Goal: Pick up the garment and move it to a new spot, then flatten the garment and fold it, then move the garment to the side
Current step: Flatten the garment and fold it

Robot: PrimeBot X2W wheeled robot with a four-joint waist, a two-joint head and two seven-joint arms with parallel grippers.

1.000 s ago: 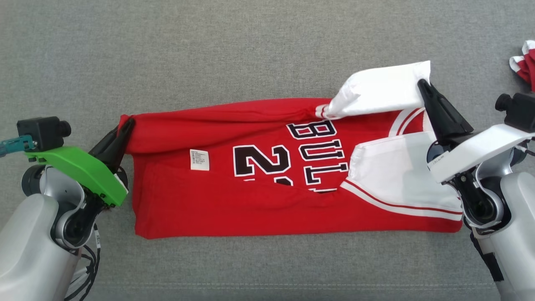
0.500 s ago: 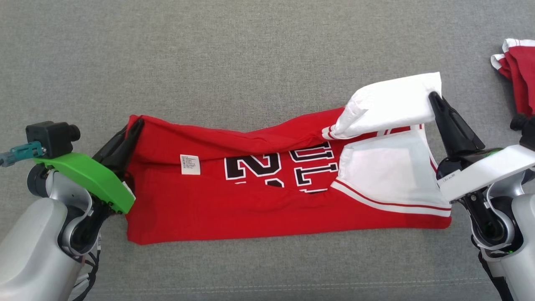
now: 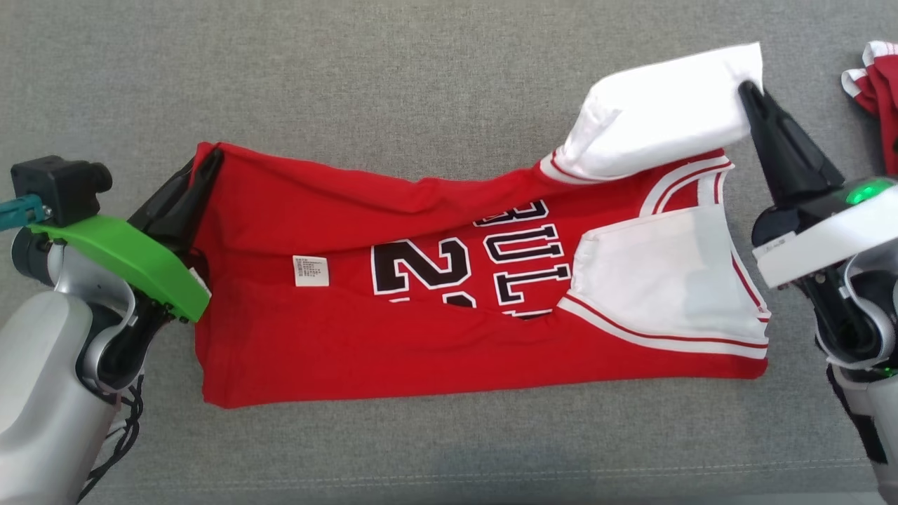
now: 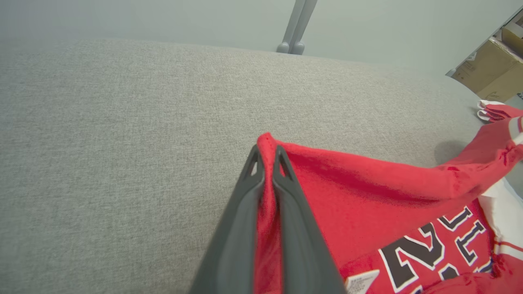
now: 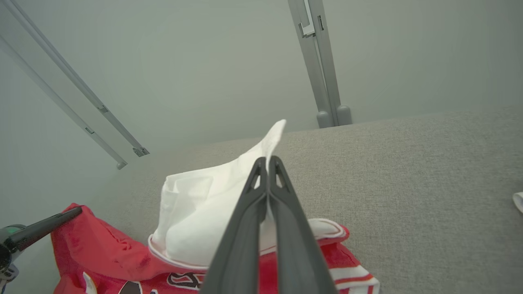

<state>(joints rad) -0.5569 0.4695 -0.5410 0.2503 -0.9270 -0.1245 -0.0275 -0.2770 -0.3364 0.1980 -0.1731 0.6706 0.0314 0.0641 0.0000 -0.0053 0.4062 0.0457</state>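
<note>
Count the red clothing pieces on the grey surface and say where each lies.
2. The lettered jersey spreads across the middle; a smaller bunched red piece lies at the robot's far right, partly cut off.

You have open grey surface [image 3: 421, 70] beyond and before the garment [image 3: 421, 337]; a bunched red piece [image 3: 878, 91] blocks the far right, perhaps extending further.

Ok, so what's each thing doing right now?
jersey: lying partly folded, far edge lifted at both ends.
left end effector: shut on the jersey's red corner.
right end effector: shut on the jersey's white corner.
small red piece: bunched, lying apart.
</note>
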